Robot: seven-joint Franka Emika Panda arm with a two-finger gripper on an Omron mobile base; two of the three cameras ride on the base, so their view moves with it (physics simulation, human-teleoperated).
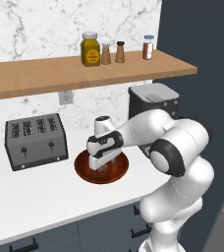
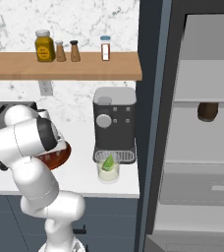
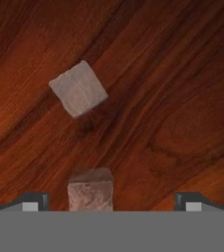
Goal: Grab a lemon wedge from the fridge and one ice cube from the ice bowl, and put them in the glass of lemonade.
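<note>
The gripper (image 1: pixel 104 163) hangs low inside the ice bowl (image 1: pixel 84 173), pointing straight down at its reddish-brown wooden floor. In the hand view its two dark fingertips (image 3: pixel 31 202) stand far apart at the bottom edge – the jaws are spread wide and hold nothing. Two pale, greyish ice cubes lie on the wood grain: one ice cube (image 3: pixel 78 88) sits further up in that view, turned on a corner, and a second ice cube (image 3: pixel 90 190) lies close in, between the fingertips but nearer the left one in that view (whether it touches either tip cannot be told).

The bowl rests on the white counter (image 1: pixel 30 197), just right of the grey toaster (image 1: pixel 36 141) and to the left of the coffee machine (image 2: pixel 114 123). In the right base view the glass of lemonade (image 2: pixel 108 171) stands on the counter at the foot of the coffee machine, with the lemon wedge (image 2: pixel 107 161) – a small yellow-green sliver – already sitting at its top. The arm's white elbow covers most of the bowl from that side, leaving only part of its rim in sight.

To the right, the fridge (image 2: pixel 153 123) stands with its door open, pale grey shelves showing and a dark brown object (image 2: pixel 207 111) on one of them. Above the counter a wooden shelf (image 1: pixel 60 73) carries a yellow-filled jar (image 1: pixel 90 49) and three small shakers.
</note>
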